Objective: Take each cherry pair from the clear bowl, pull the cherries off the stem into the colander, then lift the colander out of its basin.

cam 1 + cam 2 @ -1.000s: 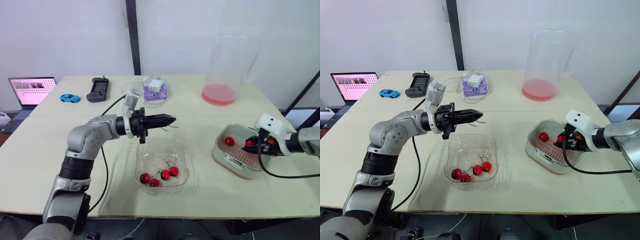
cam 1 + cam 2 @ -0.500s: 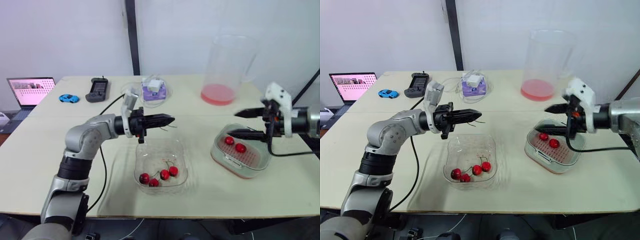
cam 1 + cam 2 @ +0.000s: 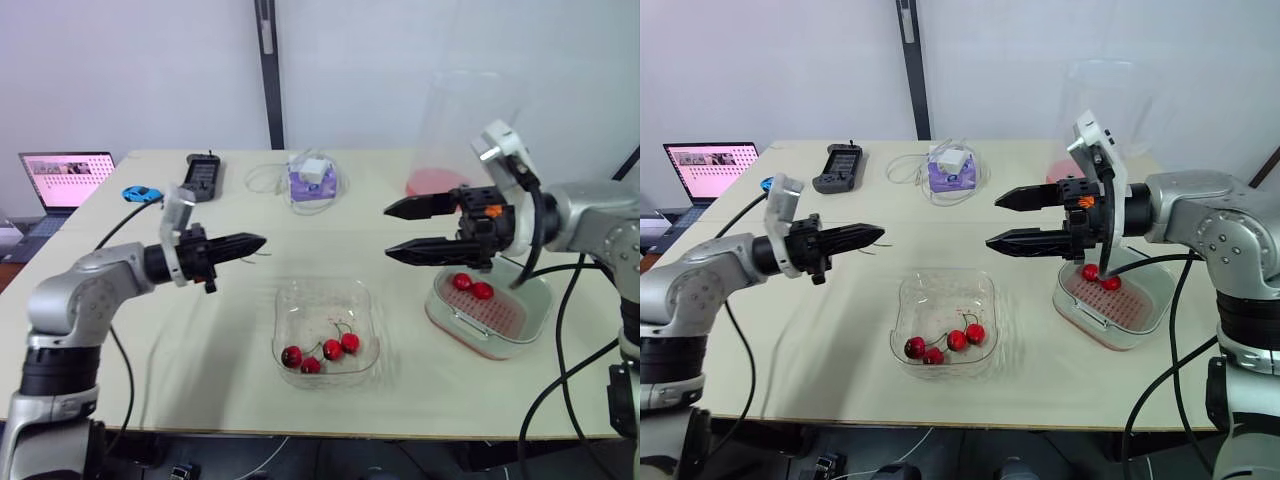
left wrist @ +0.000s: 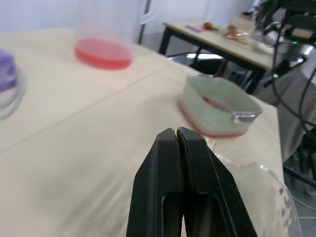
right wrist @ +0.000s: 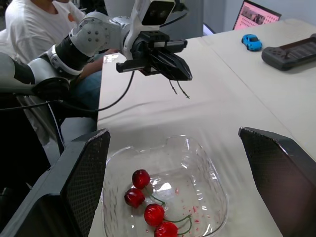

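The clear bowl (image 3: 286,300) sits at the table's front centre with several red cherries (image 3: 322,352) on green stems inside. To its right, the pink colander (image 3: 500,312) rests in its grey basin (image 3: 446,318) and holds two loose cherries (image 3: 471,287). My left gripper (image 3: 262,240) hovers left of the bowl, above the table, shut on a bare stem (image 5: 177,89) that hangs from its tip. My right gripper (image 3: 389,233) is open wide and empty, in the air between the bowl and the colander, pointing toward the left gripper.
A tall clear pitcher (image 3: 440,180) with pink liquid stands behind the colander. At the back are a purple box with a cable (image 3: 310,180), a black controller (image 3: 202,172), a blue toy car (image 3: 140,193) and a laptop (image 3: 65,180). A person (image 5: 29,24) sits near my left arm.
My right gripper rose out of the colander, leaving a second cherry there, and swung left toward the bowl, open. My left gripper drew back to the left, still shut on the stem.
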`<state>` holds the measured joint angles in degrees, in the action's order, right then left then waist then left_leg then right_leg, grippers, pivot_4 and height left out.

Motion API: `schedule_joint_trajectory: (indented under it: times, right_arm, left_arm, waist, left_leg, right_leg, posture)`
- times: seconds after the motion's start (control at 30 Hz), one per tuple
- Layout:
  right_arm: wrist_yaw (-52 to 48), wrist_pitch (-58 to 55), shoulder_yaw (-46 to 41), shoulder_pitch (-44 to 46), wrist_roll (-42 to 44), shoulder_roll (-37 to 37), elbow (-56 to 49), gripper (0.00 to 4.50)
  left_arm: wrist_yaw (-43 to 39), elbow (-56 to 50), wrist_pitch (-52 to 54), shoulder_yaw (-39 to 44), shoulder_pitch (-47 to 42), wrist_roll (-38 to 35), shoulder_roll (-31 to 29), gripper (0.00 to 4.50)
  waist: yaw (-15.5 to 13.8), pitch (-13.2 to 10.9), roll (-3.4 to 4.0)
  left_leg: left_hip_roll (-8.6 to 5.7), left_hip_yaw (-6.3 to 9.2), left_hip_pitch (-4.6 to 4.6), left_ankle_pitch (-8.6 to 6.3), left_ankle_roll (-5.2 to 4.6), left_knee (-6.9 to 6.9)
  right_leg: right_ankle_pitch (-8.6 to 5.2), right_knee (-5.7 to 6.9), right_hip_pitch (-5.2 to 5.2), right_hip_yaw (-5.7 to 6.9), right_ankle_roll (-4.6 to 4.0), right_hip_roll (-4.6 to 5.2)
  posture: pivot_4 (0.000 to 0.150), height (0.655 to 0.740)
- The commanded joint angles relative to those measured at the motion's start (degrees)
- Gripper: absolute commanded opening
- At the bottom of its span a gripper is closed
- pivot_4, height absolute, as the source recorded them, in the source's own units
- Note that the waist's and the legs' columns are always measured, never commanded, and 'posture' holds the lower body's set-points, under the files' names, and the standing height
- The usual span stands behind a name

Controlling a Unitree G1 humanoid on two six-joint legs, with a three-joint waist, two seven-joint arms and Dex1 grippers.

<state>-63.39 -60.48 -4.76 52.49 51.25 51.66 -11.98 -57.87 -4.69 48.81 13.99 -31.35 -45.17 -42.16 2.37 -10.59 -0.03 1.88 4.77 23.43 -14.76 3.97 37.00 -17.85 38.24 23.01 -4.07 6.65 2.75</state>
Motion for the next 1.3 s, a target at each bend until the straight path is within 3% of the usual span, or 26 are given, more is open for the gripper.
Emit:
schedule_joint_trajectory:
  times: [0.03,0.13,0.3,0.57,0.67,0.9,1.07,1.3]
  right_arm:
    - [-1.87,2.64,1.01,2.12,-1.56,0.56,-0.50,4.42]
    - [-2.98,3.71,1.89,2.60,-2.39,0.75,-0.23,4.42]
    - [-3.82,4.81,2.16,4.64,-2.86,0.08,1.18,4.42]
    - [-4.00,6.29,4.11,4.55,-6.06,0.63,1.37,4.42]
    - [-3.86,5.95,3.91,4.45,-6.37,0.69,1.33,4.50]
    - [-3.19,5.63,2.69,2.26,-5.78,1.31,-0.19,4.50]
    - [-3.06,5.67,2.06,1.92,-5.76,1.90,-0.42,4.50]
    - [-3.08,7.21,4.70,3.17,-8.74,2.62,-2.33,4.50]
  left_arm:
    - [3.44,-2.94,4.48,6.02,4.97,-3.65,-1.85,0.00]
    - [4.26,-4.42,4.94,7.26,12.74,-1.89,-4.30,0.00]
    - [6.67,-3.01,1.95,8.98,24.37,-0.15,-1.64,0.00]
    - [6.37,5.91,-9.93,7.95,27.97,6.95,1.78,0.00]
    - [5.69,6.69,-10.46,8.21,27.60,6.71,1.74,0.89]
    - [5.81,13.68,-12.19,12.96,24.03,6.49,-0.70,4.39]
    - [1.39,14.36,-15.33,14.27,23.77,7.70,-5.42,4.46]
    - [-8.65,5.33,-12.50,14.02,22.47,1.95,-12.55,4.46]
  waist:
    - [0.16,0.00,0.01]
    - [0.30,-0.01,0.01]
    - [0.08,-0.01,0.01]
    - [-0.16,-0.01,-0.02]
    - [-0.04,-0.01,-0.02]
    - [0.01,-0.01,-0.02]
    - [0.13,-0.01,-0.02]
    - [0.06,-0.04,-0.04]
  left_leg:
    - [0.00,0.00,0.00,0.00,0.00,0.00]
    - [0.02,0.00,-0.02,0.00,-0.01,-0.01]
    - [0.02,-0.03,-0.02,-0.01,-0.01,-0.03]
    - [0.00,-0.07,-0.01,-0.01,-0.01,-0.03]
    - [0.01,-0.07,-0.01,-0.01,-0.01,-0.06]
    - [0.01,-0.07,-0.01,-0.01,-0.01,-0.04]
    - [0.01,-0.06,-0.02,-0.01,-0.01,-0.06]
    - [0.01,-0.08,0.00,-0.01,0.00,-0.08]
  right_leg:
    - [0.00,0.03,0.01,0.00,0.00,0.00]
    - [0.00,0.05,0.04,-0.01,0.00,-0.02]
    - [0.00,0.07,0.07,-0.04,-0.01,0.02]
    - [0.00,0.05,0.07,-0.02,-0.01,0.03]
    - [0.00,0.05,0.09,-0.03,-0.01,0.03]
    - [0.00,0.06,0.09,-0.02,-0.01,0.03]
    - [0.00,0.07,0.11,-0.03,-0.01,0.02]
    - [0.00,0.04,0.11,-0.02,-0.02,0.04]
  posture:
    - [0.150,0.7332]
    - [0.150,0.7332]
    - [0.150,0.7332]
    - [0.150,0.7332]
    - [0.150,0.7332]
    - [0.150,0.7332]
    - [0.150,0.7332]
    - [0.150,0.7332]
